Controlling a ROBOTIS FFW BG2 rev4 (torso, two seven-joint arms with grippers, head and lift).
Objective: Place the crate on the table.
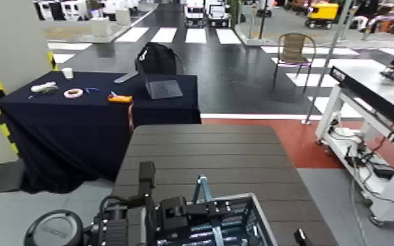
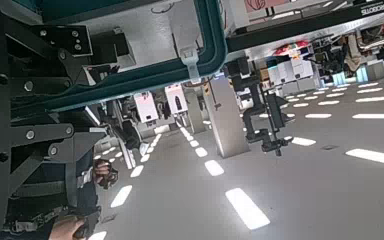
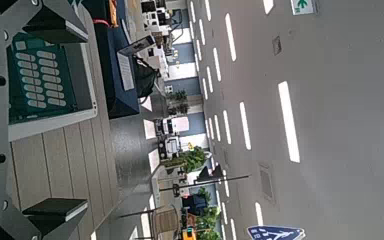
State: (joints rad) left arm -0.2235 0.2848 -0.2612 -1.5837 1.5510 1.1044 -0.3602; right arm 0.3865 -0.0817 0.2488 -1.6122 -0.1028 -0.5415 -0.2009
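Observation:
The crate [image 1: 235,222], blue-grey with lattice sides, is over the near end of the dark brown slatted table [image 1: 206,150]. I cannot tell whether it rests on the table. Its thin teal handle [image 1: 203,190] stands upright. My left gripper [image 1: 173,212] is over the crate's middle, shut on the handle, which crosses the left wrist view [image 2: 180,70]. My right gripper [image 1: 301,237] is at the crate's right. In the right wrist view its fingers [image 3: 55,215] are spread open beside the crate [image 3: 40,75], above the table slats [image 3: 65,160].
A navy-draped table [image 1: 95,111] with small items stands behind on the left, with a black backpack [image 1: 157,59] behind it. A white-framed workbench [image 1: 370,98] with cables is at the right. A chair [image 1: 294,49] stands further back.

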